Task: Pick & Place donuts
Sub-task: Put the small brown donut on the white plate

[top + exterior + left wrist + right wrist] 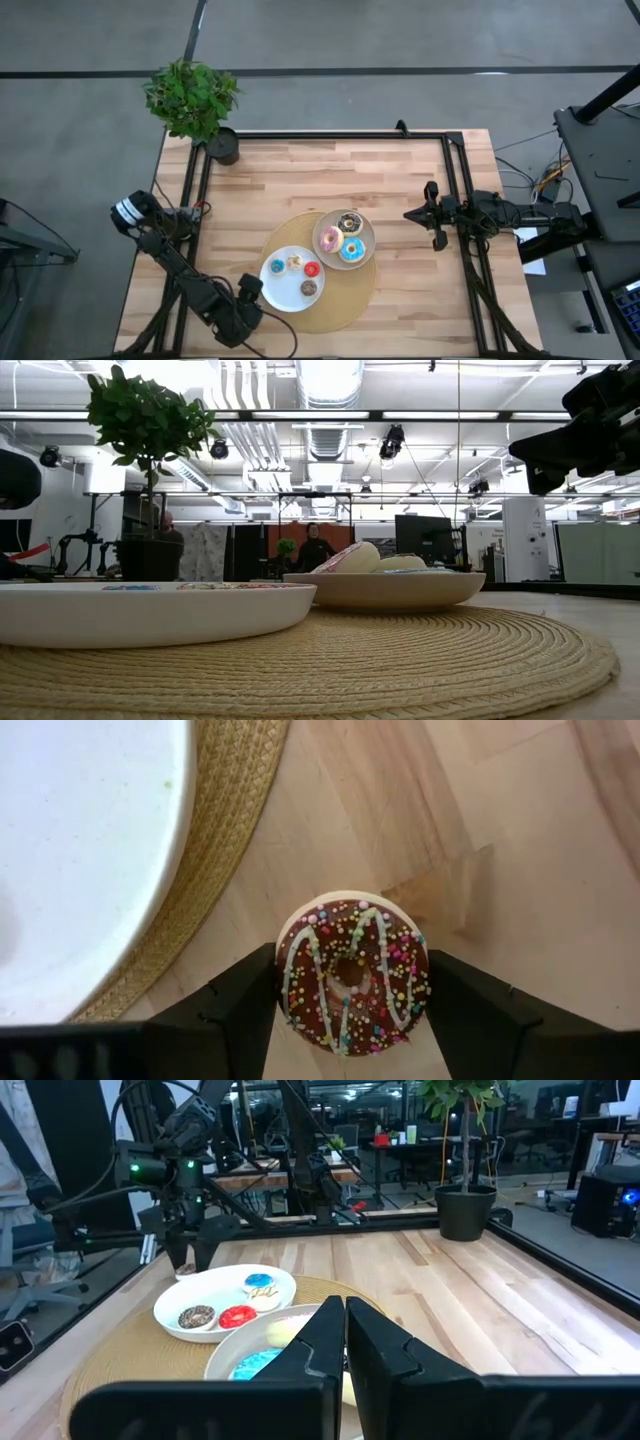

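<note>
Donut [352, 975], the chocolate sprinkled 1, sits clamped between your left gripper [352, 982] fingers just beside the white plate [90, 850]; carry it level over the rim. Right gripper [345, 1342] waits pressed together.

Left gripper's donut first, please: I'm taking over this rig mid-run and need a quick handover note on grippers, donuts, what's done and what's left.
Left gripper: shut on the chocolate sprinkled donut, above bare wood just off the woven mat, near the white plate.
Right gripper: shut, empty, waiting at the table's right side.
White plate: four mini donuts, blue, cream, red, brown.
Beige plate: pink, blue-sprinkled and chocolate donuts.
Done: seven plated.
Left: probably placing the held donut on a plate.
</note>
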